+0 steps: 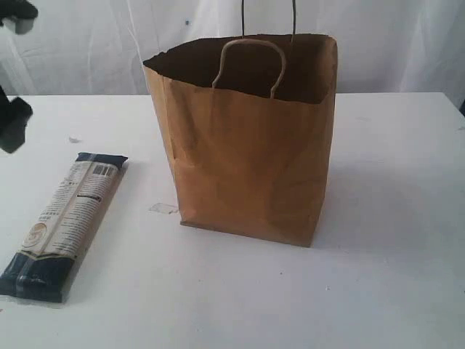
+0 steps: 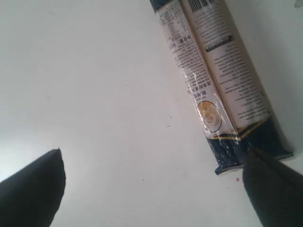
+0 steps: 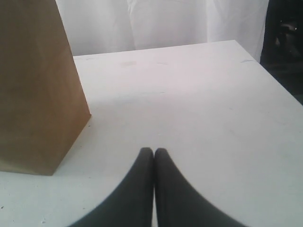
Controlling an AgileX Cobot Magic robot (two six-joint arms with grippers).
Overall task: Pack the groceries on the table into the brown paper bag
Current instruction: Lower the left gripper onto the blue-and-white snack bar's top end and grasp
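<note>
Presently the brown paper bag (image 1: 247, 160) is seen standing upright near the middle of the white table (image 1: 392, 276), its mouth open and its twisted paper handles (image 1: 251, 42) raised at the rim. What lies inside is hidden by shadow. To the left of the bag in the exterior view, and apart from it, the long white-and-navy packet (image 1: 64, 225) is laid flat on the tabletop, printed side up, with one navy end towards the near edge. A small pale scrap (image 1: 163, 209) is seen on the table just beside the bag's lower left corner.

The left gripper (image 2: 152, 151) is spread wide above the table, and nothing is gripped by it. One dark finger (image 2: 33, 189) is placed over bare tabletop. The other is seen over the packet's navy end, though the packet is not touched.

The right gripper (image 3: 154, 152) is closed, its fingers pressed together with nothing between them, well above the table near the bag's side. A white curtain (image 1: 87, 43) is hung behind the table.
</note>
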